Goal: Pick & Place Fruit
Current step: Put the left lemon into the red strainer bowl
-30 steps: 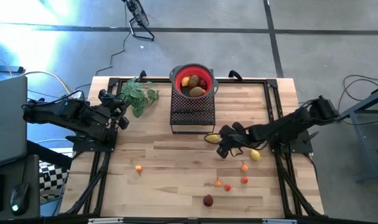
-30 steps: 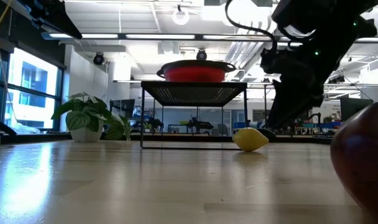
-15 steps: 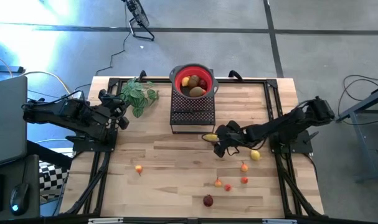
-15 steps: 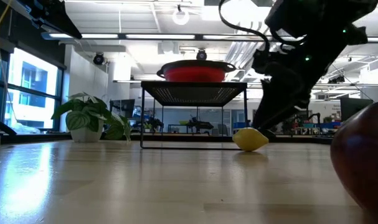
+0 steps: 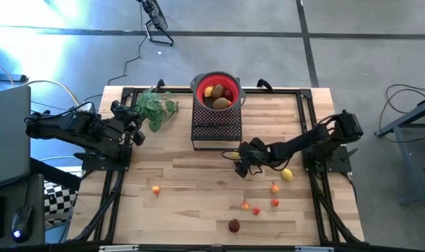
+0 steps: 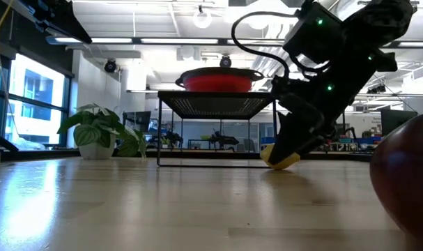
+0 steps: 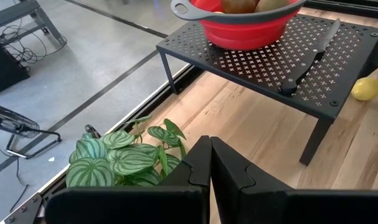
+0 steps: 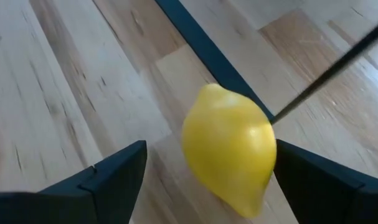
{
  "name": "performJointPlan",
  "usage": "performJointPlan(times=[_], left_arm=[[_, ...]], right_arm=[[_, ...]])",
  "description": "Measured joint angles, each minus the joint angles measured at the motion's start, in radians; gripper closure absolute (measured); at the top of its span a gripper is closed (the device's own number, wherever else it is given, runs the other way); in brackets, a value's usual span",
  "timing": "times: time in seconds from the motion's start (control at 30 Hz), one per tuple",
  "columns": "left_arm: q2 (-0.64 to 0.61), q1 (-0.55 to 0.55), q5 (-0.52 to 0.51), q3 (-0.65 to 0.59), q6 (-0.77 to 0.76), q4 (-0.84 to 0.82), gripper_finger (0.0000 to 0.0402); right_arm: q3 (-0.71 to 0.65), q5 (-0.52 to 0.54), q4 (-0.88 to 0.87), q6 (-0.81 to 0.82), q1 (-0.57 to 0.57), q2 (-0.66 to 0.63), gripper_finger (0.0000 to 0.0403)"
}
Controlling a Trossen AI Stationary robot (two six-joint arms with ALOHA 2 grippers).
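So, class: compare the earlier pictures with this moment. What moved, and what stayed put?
The right gripper slid left and dropped over the lemon beside the black rack, fingers open around it, not yet gripping. The left gripper, red bowl and scattered fruit stayed put.

The table [image 5: 198, 182] is pale planked wood with a faint sheen, the lemon [image 8: 229, 146] looks smooth and waxy, the black rack [image 7: 282, 56] is matt perforated metal, the red bowl [image 7: 251, 28] looks like soft matt plastic.
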Motion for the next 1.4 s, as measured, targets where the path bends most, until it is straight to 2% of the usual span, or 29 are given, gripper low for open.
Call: performJointPlan(times=[0.43, 1.13, 1.4], left_arm=[[0.0, 0.0, 0.0, 0.0, 0.0, -0.005, 0.0402], [0.0, 0.0, 0.0, 0.0, 0.0, -0.005, 0.0402], [0.0, 0.0, 0.0, 0.0, 0.0, -0.005, 0.0402]], right_arm=[[0.0, 0.014, 0.024, 0.011, 0.0, 0.001, 0.0096], [0.0, 0.014, 0.011, 0.011, 0.0, 0.001, 0.0186], [0.0, 0.004, 0.012, 0.037, -0.001, 0.001, 0.019]])
